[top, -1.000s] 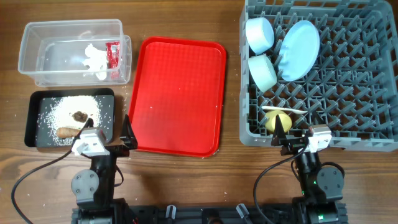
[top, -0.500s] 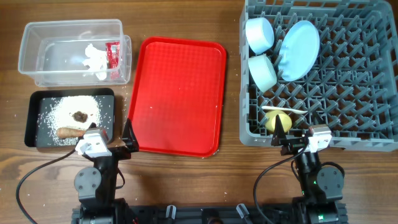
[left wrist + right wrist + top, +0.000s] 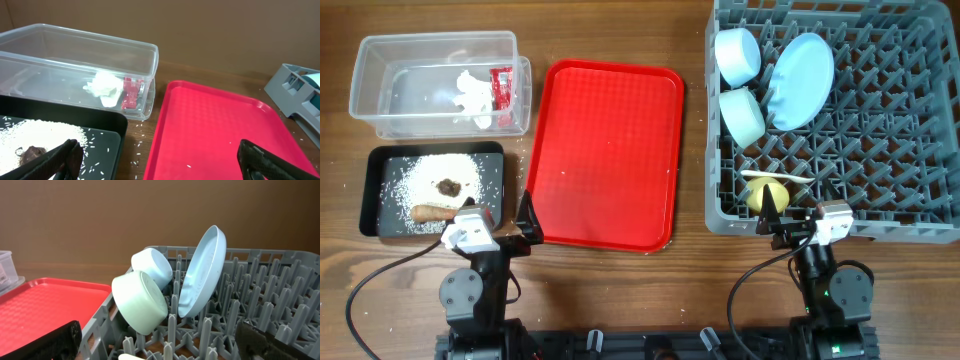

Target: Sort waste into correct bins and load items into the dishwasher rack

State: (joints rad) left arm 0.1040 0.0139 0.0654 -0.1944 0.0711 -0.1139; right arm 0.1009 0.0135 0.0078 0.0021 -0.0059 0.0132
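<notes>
In the overhead view, a clear rectangular plastic tub (image 3: 380, 70) sits at the upper left of the frame. Inside it, toward its right end, lie a crumpled white tissue (image 3: 472, 95) and a red-and-white wrapper (image 3: 503, 88), touching each other. Just below the tub is a shallow black rectangular tray (image 3: 370, 195). It holds a spread of loose white rice grains (image 3: 415, 178), with a small brown food lump (image 3: 450, 186) on top of them. An orange-brown stick-shaped food piece (image 3: 428, 212) lies by the tray's lower edge. A few stray grains lie on the wooden table (image 3: 620, 290) beside the black tray.

A flat red plastic serving tray (image 3: 605, 150) fills the middle of the frame. At the right stands the large square grey plastic dishwasher rack (image 3: 900, 150) with its grid of upright pegs. A pale blue round plate (image 3: 802, 78) leans on edge among the pegs in its upper left part. Two small pale blue-green bowls (image 3: 737, 55) (image 3: 743, 115) lie tipped on their sides just left of the plate. Near the rack's lower left edge sit a small yellow cup (image 3: 767, 195) and a white plastic spoon (image 3: 782, 177) just above it.

The left gripper (image 3: 159, 150) hangs at the lower left, between the black tray and the red tray. Its jaws are spread wide and hold nothing. The right gripper (image 3: 159, 330) sits at the rack's lower edge by the cup, also spread wide and empty.
</notes>
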